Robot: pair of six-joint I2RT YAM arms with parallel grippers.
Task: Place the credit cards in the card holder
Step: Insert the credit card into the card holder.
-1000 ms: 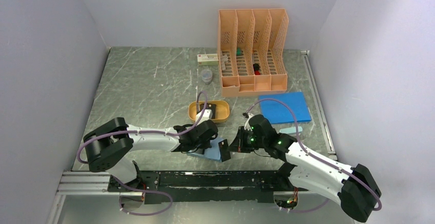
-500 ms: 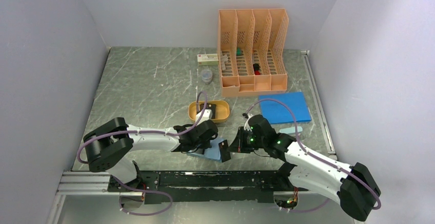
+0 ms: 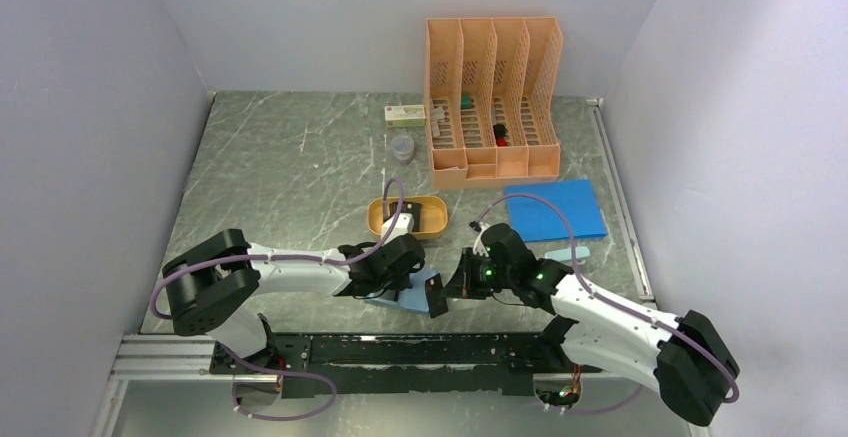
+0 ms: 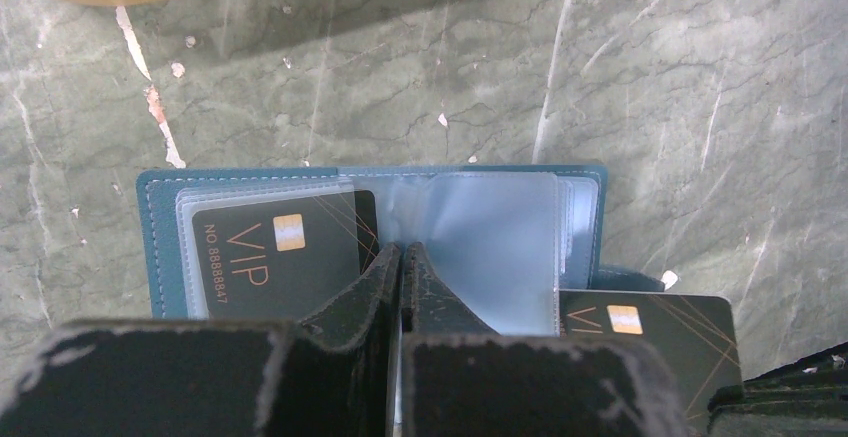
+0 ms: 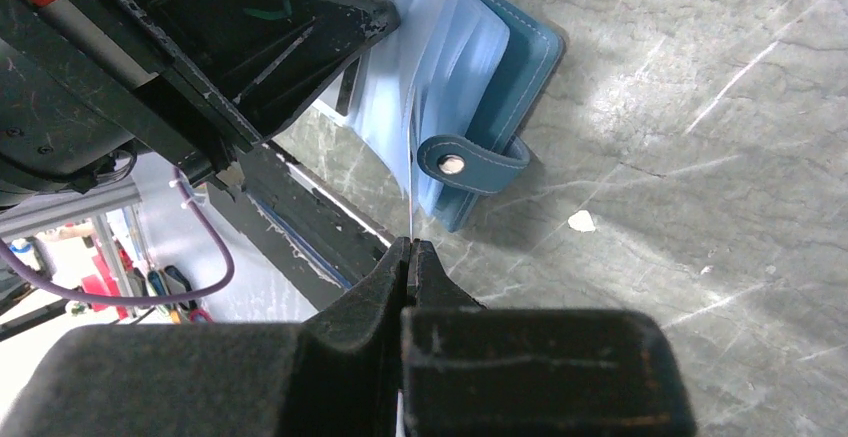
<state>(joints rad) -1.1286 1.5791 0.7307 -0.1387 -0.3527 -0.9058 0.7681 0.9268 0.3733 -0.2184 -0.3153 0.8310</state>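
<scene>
Down at the near edge of the grey-green marbled table [image 3: 280,167], a small teal leather-like wallet [image 4: 165,247] lies open, its clear plastic sleeves [image 4: 490,247] fanned and its snap tab [image 5: 470,162] curled at the right edge. One thin black VIP card [image 4: 300,267] sits in the left sleeve. The left gripper [image 4: 401,252], reaching low from the left, has its fingers pressed together on the fold. The right gripper [image 5: 410,245] pinches a second black card [image 4: 660,342] by its edge beside the wallet's right side. Farther back sit an orange oval tray [image 3: 432,219], a flat blue sheet [image 3: 555,209] and an orange slotted file rack [image 3: 492,97].
</scene>
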